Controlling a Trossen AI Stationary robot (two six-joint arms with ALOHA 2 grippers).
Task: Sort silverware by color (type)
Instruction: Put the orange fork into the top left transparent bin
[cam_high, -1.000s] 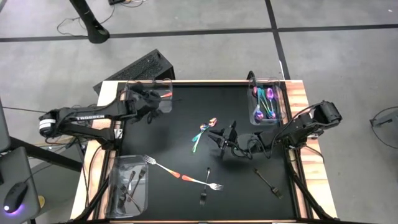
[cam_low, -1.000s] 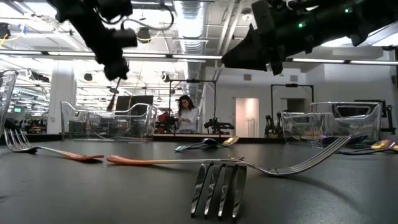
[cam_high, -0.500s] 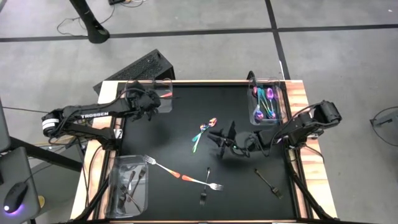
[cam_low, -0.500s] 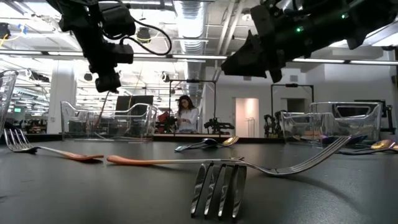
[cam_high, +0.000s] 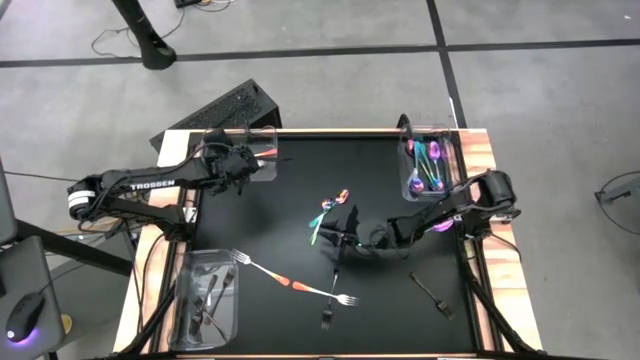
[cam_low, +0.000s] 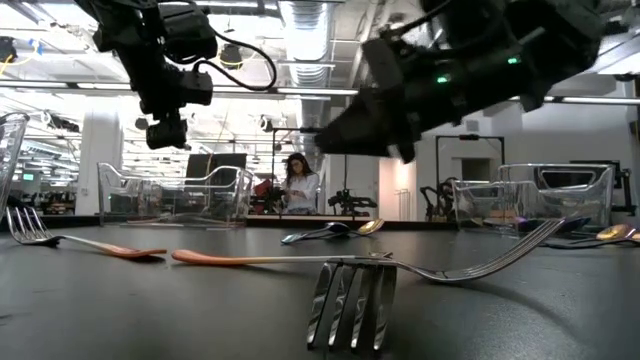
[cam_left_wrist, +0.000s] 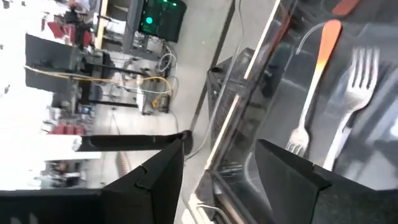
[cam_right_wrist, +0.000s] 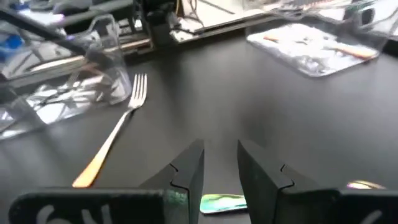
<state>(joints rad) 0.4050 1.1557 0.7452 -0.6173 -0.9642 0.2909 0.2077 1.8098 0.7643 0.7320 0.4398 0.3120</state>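
Note:
My left gripper (cam_high: 252, 160) hangs open over the far-left clear bin (cam_high: 262, 133), where orange-handled forks (cam_left_wrist: 314, 81) lie on the bin's floor. My right gripper (cam_high: 333, 238) is well above the table's middle, part open, its fingers (cam_right_wrist: 186, 168) over the near end of the iridescent spoons (cam_high: 326, 210). An iridescent piece (cam_right_wrist: 224, 202) shows under the gap between the fingers; they are too high to touch it. Two orange-handled forks (cam_high: 262, 268) (cam_high: 322, 292) and two black forks (cam_high: 330, 300) (cam_high: 431, 293) lie flat on the mat.
A clear bin (cam_high: 432, 165) at the far right holds iridescent pieces. A near-left bin (cam_high: 205, 300) holds black ones. A large black box lies beyond the table's far-left corner. A person (cam_low: 298, 182) stands in the room behind.
My left gripper has opened over the far-left bin, and the thin piece that hung below it is gone from there. My right gripper has come down and toward the table's near-left, from beside the iridescent spoons to right over their near end.

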